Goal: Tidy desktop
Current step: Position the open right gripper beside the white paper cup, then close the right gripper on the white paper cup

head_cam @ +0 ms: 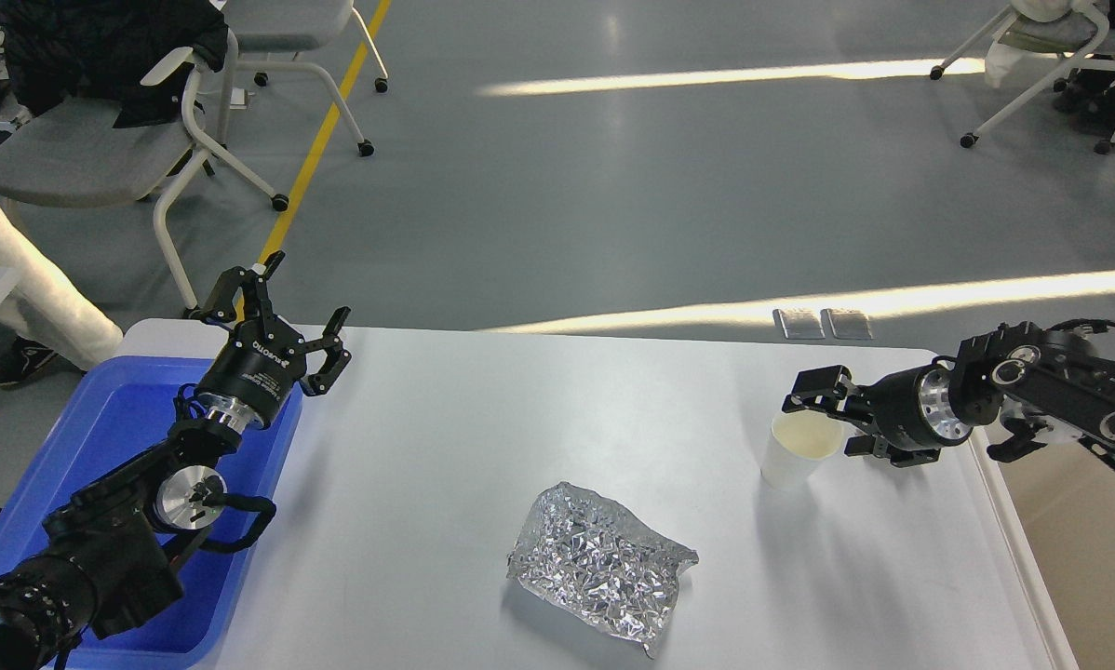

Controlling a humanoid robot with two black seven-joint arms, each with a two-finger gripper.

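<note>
The white desktop (446, 484) carries a crumpled sheet of silver foil (599, 563) near the front middle and a white paper cup (797, 451) standing upright at the right. My right gripper (825, 415) comes in from the right, above the cup's rim. Its two fingers are apart, one over the back of the rim and one beside its right edge. I cannot tell if they touch the cup. My left gripper (299, 296) is open and empty, raised above the desktop's far left corner beside the blue tray (101, 419).
The blue plastic tray sits at the left edge under my left arm. A beige bin (1088, 540) stands off the desktop's right edge. Chairs (101, 149) stand on the grey floor behind. A person's leg (36, 288) is at the far left.
</note>
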